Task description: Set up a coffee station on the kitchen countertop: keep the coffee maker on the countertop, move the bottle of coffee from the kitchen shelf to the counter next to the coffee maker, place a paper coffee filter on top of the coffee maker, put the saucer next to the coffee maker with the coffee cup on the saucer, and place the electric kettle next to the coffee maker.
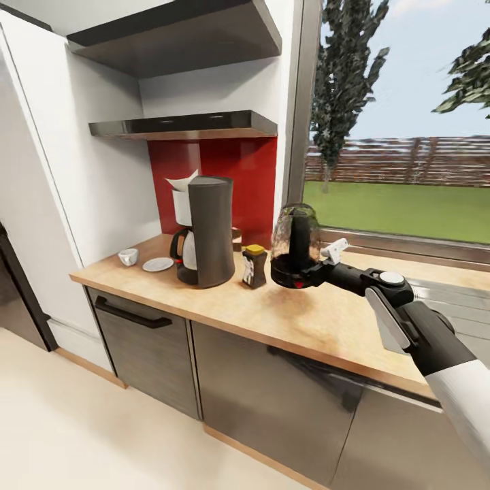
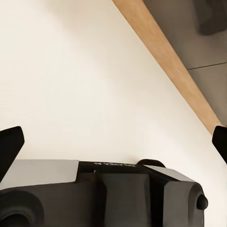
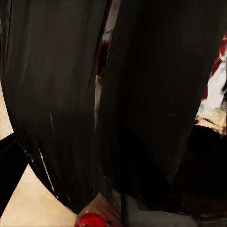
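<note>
The dark grey coffee maker (image 1: 209,231) stands on the wooden countertop (image 1: 299,320), with a white paper filter (image 1: 182,182) sticking out of its top. Just to its right stands the small coffee bottle (image 1: 254,267) with a yellow lid. To its left lies a white saucer (image 1: 158,264), and the white cup (image 1: 128,256) sits on the counter beside it. My right gripper (image 1: 315,273) is shut on the glass electric kettle (image 1: 296,246), upright to the right of the bottle; its dark body (image 3: 113,104) looms close in the right wrist view. My left gripper (image 2: 115,144) is open over the floor.
Two dark shelves (image 1: 184,125) hang above the coffee maker and a red backsplash. A large window (image 1: 401,136) runs along the counter's far side at right. Steel cabinet fronts (image 1: 272,401) sit below the counter. The pale floor (image 2: 71,71) spreads under the left arm.
</note>
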Tool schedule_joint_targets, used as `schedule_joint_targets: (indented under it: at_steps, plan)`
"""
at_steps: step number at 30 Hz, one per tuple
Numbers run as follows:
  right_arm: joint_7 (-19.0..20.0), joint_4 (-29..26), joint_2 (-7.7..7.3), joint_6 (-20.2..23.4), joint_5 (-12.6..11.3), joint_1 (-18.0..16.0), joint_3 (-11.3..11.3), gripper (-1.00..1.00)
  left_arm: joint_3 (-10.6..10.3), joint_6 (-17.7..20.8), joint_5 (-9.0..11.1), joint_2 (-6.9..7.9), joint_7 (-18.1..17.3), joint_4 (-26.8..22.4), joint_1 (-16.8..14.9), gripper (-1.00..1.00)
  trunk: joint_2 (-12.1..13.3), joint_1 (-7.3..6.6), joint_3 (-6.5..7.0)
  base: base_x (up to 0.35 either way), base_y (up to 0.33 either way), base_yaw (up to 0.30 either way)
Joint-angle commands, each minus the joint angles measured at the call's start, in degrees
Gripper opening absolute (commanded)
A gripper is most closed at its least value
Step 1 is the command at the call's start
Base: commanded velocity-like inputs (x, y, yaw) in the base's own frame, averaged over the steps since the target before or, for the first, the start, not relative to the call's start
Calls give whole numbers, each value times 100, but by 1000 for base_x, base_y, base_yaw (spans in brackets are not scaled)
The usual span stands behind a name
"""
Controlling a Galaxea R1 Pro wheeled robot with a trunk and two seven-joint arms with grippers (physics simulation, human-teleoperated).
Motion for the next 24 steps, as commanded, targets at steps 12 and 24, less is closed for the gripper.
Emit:
schedule_joint_targets:
  at_steps: [12,24]
  plan:
    - [-14,-9,-5,41,-71,-4,2,-100,-29,-38,12,1,-10,7,-4,100,-4,0,-6,-39,125,94]
    - [-14,-9,-5,41,-71,-4,-4,-100,-29,-41,12,1,-10,7,-6,100,-4,0,-6,-13,29,2]
